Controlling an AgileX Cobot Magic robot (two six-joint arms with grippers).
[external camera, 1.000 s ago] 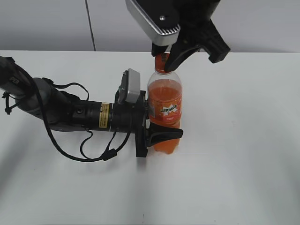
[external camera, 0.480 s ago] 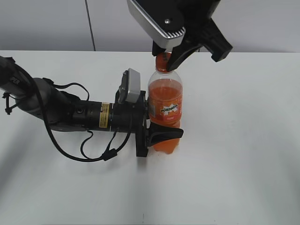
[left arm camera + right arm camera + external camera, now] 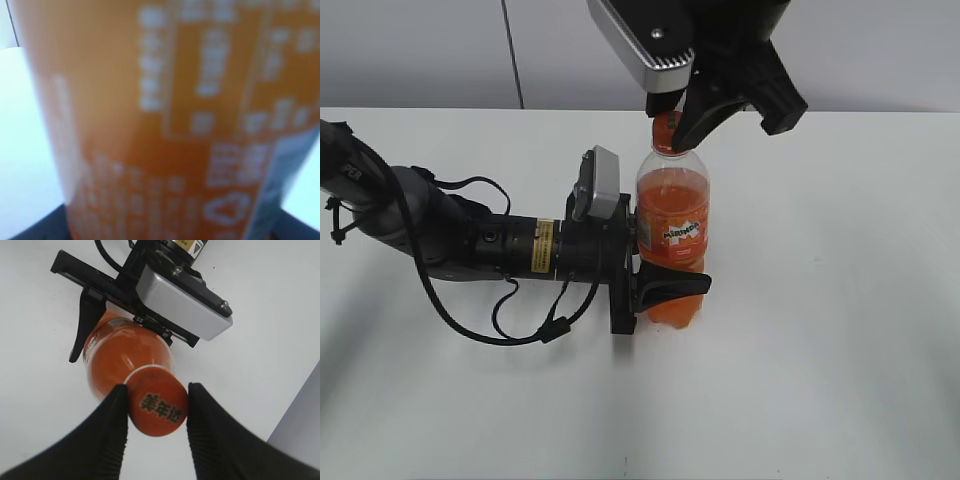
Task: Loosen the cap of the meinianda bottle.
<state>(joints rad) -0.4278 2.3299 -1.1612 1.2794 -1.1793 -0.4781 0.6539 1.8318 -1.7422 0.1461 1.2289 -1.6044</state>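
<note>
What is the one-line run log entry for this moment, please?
left gripper: shut on meinianda bottle, upright | right gripper: shut on cap | cap: on bottle

White table (image 3: 820, 350); meinianda bottle (image 3: 672, 235) standing upright on it.

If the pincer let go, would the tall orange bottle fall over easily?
Probably not by itself: the bottle stands upright on the table and looks mostly full, so likely heavy. It's tall and narrow, so a sideways push near the cap might tip it, and then its round body would likely roll.
</note>
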